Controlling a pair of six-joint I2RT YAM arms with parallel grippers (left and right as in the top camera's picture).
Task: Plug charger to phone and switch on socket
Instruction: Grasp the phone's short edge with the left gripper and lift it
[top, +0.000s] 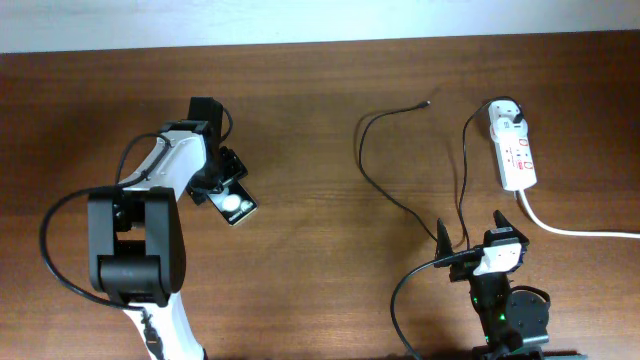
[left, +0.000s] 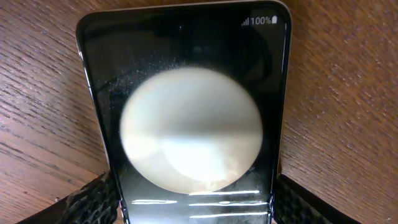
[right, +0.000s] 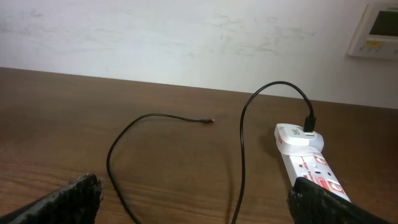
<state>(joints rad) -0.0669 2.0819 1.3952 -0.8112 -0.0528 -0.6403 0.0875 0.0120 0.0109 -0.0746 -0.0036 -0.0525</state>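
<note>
The phone (top: 236, 206) lies flat on the table at the left, its glossy black face showing a white round spot. It fills the left wrist view (left: 186, 124). My left gripper (top: 222, 190) straddles its middle, a finger touching each long edge (left: 193, 202). The charger, a thin black cable (top: 372, 165), runs from the white adapter (top: 503, 118) in the socket (top: 518, 160) and loops left. Its tip (top: 428, 102) lies free on the table. My right gripper (top: 480, 238) is open and empty near the front edge. The right wrist view shows the cable (right: 124, 140), tip (right: 212, 121) and socket (right: 317, 174) beyond the gripper (right: 193, 199).
A thick white cord (top: 580, 232) leaves the socket's near end toward the right edge. Black robot cables curl beside both arm bases (top: 400, 290). A white wall and a wall panel (right: 379, 28) stand behind the table's far edge.
</note>
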